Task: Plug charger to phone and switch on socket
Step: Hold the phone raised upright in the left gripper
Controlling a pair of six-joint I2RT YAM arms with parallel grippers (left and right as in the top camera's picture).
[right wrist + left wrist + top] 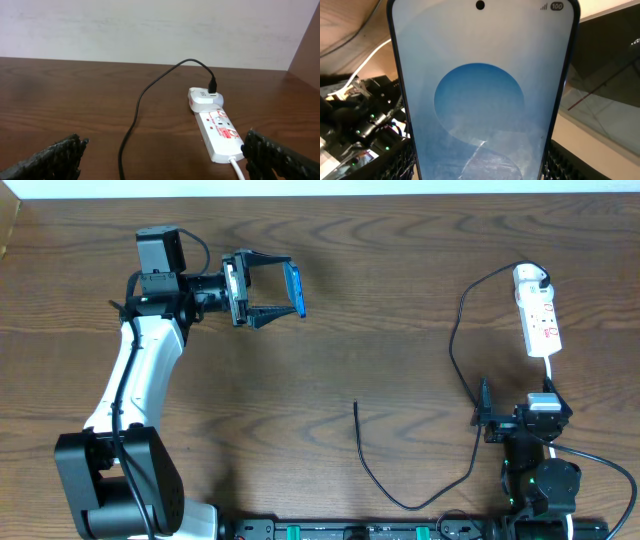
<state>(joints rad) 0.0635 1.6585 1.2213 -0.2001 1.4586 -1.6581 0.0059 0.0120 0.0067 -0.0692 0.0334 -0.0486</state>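
Note:
My left gripper (292,288) is shut on the phone (296,288), holding it above the table at the back left. In the left wrist view the phone's blue screen (480,100) fills the frame, with a black finger against each long edge. The white socket (541,320) lies at the back right with the charger's white adapter (530,277) plugged into its far end. The charger's black cable (455,340) loops down to a free tip (356,405) at mid-table. My right gripper (517,405) stands open just short of the socket (217,130), nothing between its fingers (280,157).
The charger cable (137,105) runs across the wood past the right gripper's left finger. The socket's white lead (551,375) passes by the right arm. The table's far edge meets a pale wall (150,25).

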